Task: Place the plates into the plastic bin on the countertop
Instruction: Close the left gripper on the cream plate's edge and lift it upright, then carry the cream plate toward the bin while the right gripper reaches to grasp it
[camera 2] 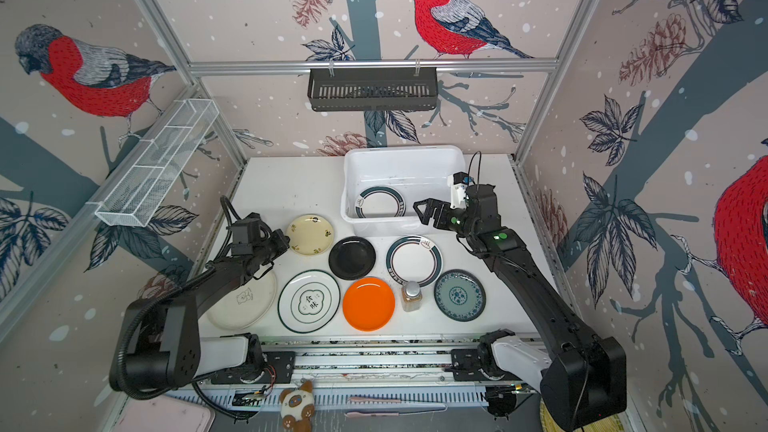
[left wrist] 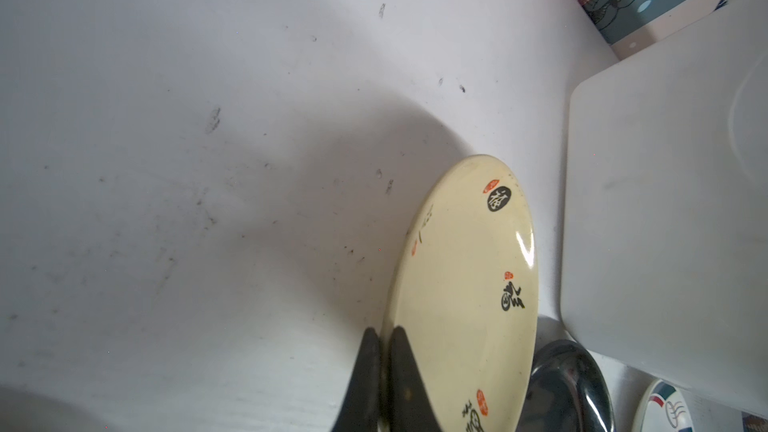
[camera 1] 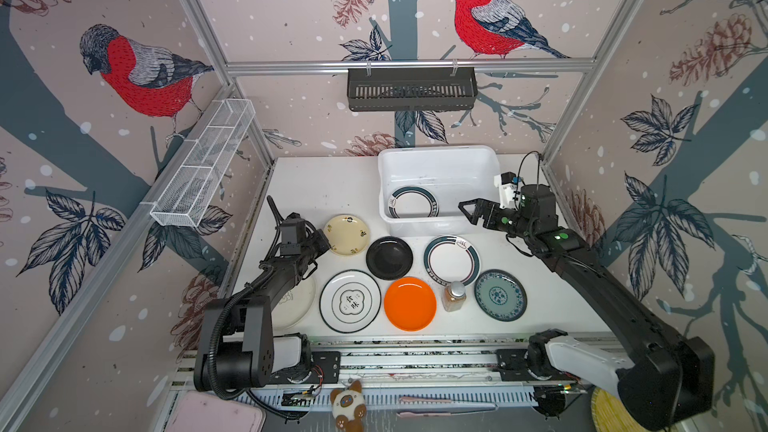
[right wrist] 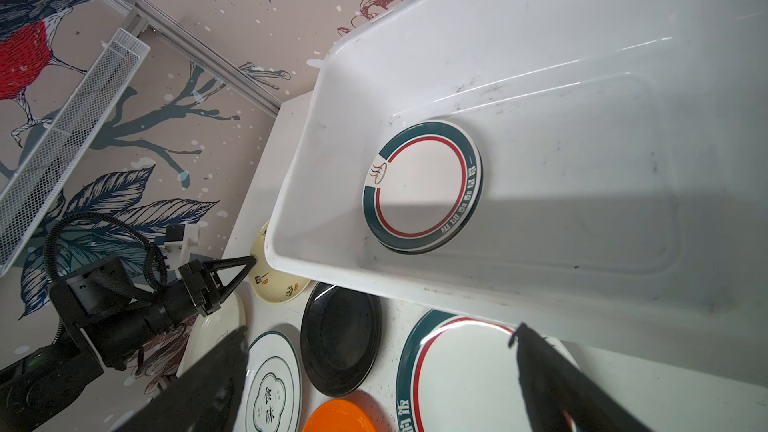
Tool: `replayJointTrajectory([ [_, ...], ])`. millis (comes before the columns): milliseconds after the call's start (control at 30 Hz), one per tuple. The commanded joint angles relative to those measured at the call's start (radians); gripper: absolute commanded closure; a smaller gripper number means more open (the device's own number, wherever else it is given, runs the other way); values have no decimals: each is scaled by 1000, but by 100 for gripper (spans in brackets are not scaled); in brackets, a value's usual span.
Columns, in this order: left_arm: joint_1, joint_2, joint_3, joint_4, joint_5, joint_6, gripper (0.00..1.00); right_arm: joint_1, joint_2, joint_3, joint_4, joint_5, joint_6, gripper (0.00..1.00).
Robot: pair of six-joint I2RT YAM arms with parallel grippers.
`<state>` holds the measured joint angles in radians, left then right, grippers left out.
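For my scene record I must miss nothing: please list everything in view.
plastic bin: 1, white, back right of countertop
inner teal-rimmed plate: 1, white, in the bin
outer teal-rimmed plate: 1, white, before the bin
small cream plate: 1, cream, left of bin
black plate: 1, black, centre
emblem plate: 1, white, front
orange plate: 1, orange, front centre
patterned plate: 1, blue-green, front right
large cream plate: 1, cream, front left
bottle: 1, amber, right of orange plate
slotted rack: 1, black, back wall
mesh basket: 1, white, left wall
left gripper: 1, black, shut on small cream plate's rim
right gripper: 1, black, open, at bin's right corner
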<state>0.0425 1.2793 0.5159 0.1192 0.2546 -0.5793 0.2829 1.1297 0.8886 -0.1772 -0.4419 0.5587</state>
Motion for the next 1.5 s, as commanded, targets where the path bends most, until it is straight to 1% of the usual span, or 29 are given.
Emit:
replayJointTrajectory([
  [0, 1, -47, -13, 60, 34, -28, 100, 11, 13, 7, 70, -49, 59, 0],
  [100, 1, -108, -38, 82, 72, -42, 100, 36, 25, 1, 104, -40, 78, 0],
  [200, 1, -181, -60, 88, 64, -57, 100, 65, 46, 4, 104, -34, 84, 0],
  [333, 1, -278, -96, 147, 67, -81, 100, 93, 71, 5, 128, -31, 111, 0],
  [433, 1, -310, -109, 198, 84, -109, 100, 127, 88, 15, 156, -32, 124, 0],
  [567, -1, -324, -85, 173, 92, -117, 100, 171, 119, 40, 201, -4, 148, 0],
  [600, 0, -329, -86, 183, 100, -126, 100, 180, 150, 53, 209, -2, 151, 0],
  [733, -7, -350, -61, 179, 114, -150, 100, 222, 199, 120, 191, 30, 121, 0],
  [833, -57, -360, -22, 166, 107, -153, 100, 289, 217, 155, 159, 149, 61, 0],
  [900, -109, -370, 16, 129, 69, -135, 100, 318, 232, 165, 157, 183, 42, 0],
  [1033, -189, -381, 58, 143, 28, -143, 100, 346, 259, 173, 184, 178, 48, 0],
  [1233, -288, -321, 148, 136, -19, -123, 100, 386, 276, 161, 288, 159, 76, 0],
  [1467, -379, -271, 163, 196, -62, -131, 100, 398, 300, 176, 354, 131, 102, 1],
])
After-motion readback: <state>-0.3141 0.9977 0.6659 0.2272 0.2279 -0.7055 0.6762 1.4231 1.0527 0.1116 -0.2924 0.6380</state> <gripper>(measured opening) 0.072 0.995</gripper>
